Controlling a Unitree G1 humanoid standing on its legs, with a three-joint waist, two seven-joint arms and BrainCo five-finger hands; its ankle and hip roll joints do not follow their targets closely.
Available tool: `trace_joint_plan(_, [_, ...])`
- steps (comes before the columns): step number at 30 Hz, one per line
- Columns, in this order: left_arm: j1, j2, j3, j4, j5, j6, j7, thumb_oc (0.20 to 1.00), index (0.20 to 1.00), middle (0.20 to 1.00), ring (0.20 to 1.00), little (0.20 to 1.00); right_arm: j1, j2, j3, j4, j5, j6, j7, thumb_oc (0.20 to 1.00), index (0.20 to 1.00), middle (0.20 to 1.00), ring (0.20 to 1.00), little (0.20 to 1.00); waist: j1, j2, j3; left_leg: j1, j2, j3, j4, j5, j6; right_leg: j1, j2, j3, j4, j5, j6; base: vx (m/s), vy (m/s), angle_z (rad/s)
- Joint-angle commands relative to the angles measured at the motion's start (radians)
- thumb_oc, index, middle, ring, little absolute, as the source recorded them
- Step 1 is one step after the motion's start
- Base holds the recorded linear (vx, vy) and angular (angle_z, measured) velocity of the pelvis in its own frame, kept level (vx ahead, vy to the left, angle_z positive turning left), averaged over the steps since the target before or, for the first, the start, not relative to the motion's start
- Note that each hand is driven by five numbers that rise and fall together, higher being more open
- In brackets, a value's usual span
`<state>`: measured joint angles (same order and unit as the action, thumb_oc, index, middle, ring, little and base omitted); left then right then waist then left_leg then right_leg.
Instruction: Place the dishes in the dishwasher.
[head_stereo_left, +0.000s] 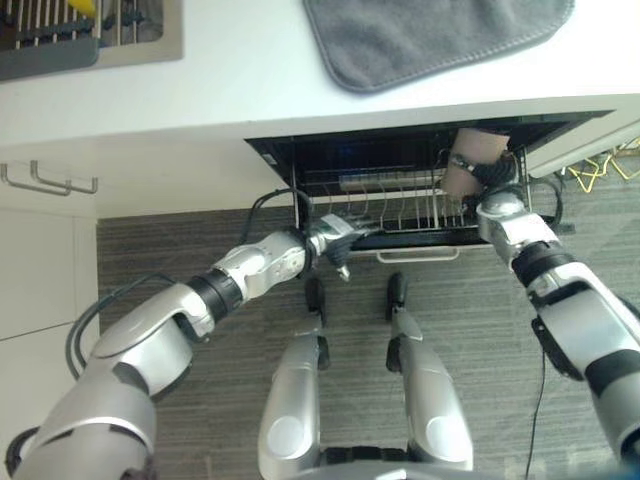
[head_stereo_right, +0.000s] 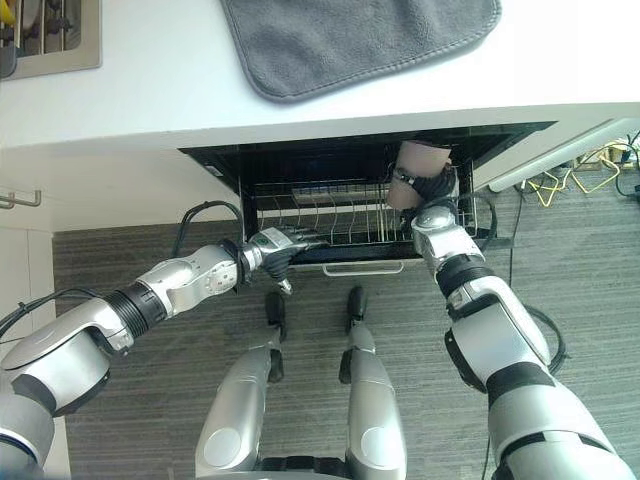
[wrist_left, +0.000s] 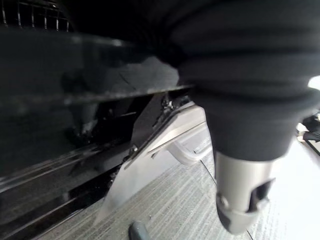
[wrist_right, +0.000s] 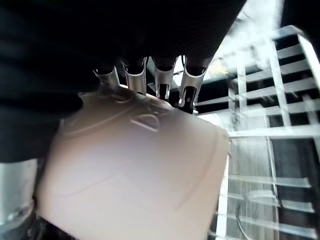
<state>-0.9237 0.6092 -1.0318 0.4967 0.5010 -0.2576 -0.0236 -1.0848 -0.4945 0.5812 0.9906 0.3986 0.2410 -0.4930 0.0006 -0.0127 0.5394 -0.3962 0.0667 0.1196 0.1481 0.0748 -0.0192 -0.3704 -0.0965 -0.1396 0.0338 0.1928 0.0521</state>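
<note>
The right hand (head_stereo_right: 432, 188) holds one pale beige cup (head_stereo_right: 414, 168) with its fingers (wrist_right: 161, 80) curled round it, over the right end of the light grey wire dishwasher rack (head_stereo_right: 330, 215) drawn out below the white counter (head_stereo_right: 180, 90); raised marks on the cup in the right wrist view cannot be read. The left hand (head_stereo_right: 275, 248) rests at the rack's front left corner, and whether its fingers are together or apart cannot be told. One grey cloth mat (head_stereo_left: 440, 35) lies on the counter.
</note>
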Motion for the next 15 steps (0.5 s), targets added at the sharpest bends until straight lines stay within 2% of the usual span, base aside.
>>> trace_joint_plan(1, [0.045, 0.025, -0.079, 0.034, 0.078, -0.034, -0.005, 1.000, 1.000, 1.000, 1.000, 1.000, -0.164, -0.066, 0.000, 0.000, -0.120, 0.037, 0.044, 0.200, 0.200, 0.200, 0.200, 0.200, 0.024, -0.011, -0.019, 0.023, -0.005, 0.026, 0.011, -0.025, 0.010, 0.013, -0.035, -0.020, 0.165, -0.112, 0.058, 0.00, 0.000, 0.00])
trace_joint_plan(6, [0.023, 0.049, -0.116, 0.040, 0.079, -0.056, 0.000, 1.000, 1.000, 1.000, 1.000, 1.000, -0.236, -0.057, 0.131, 0.069, -0.266, 0.141, 0.232, 0.200, 0.200, 0.200, 0.200, 0.200, 0.038, -0.024, -0.019, 0.023, -0.005, 0.023, 0.017, -0.031, 0.011, 0.021, -0.032, -0.024, 0.163, -0.110, 0.064, 0.01, -0.024, 0.01])
trace_joint_plan(11, [-0.003, 0.055, -0.139, 0.051, 0.085, -0.072, 0.010, 1.000, 1.000, 1.000, 1.000, 1.000, -0.277, -0.012, 0.152, 0.143, -0.226, 0.161, 0.256, 0.200, 0.200, 0.200, 0.200, 0.200, 0.050, -0.023, -0.019, 0.014, -0.006, 0.019, 0.016, -0.033, 0.011, 0.014, -0.028, -0.020, 0.165, -0.111, 0.067, 0.01, -0.012, 0.06])
trace_joint_plan(15, [-0.020, 0.071, -0.149, 0.019, 0.090, -0.061, -0.007, 1.000, 1.000, 1.000, 1.000, 1.000, -0.287, -0.009, 0.120, 0.192, -0.177, 0.135, 0.243, 0.200, 0.200, 0.200, 0.200, 0.200, 0.056, -0.012, -0.019, 0.001, -0.010, 0.015, 0.012, -0.029, 0.011, 0.002, -0.031, -0.024, 0.166, -0.110, 0.068, 0.00, -0.004, 0.03])
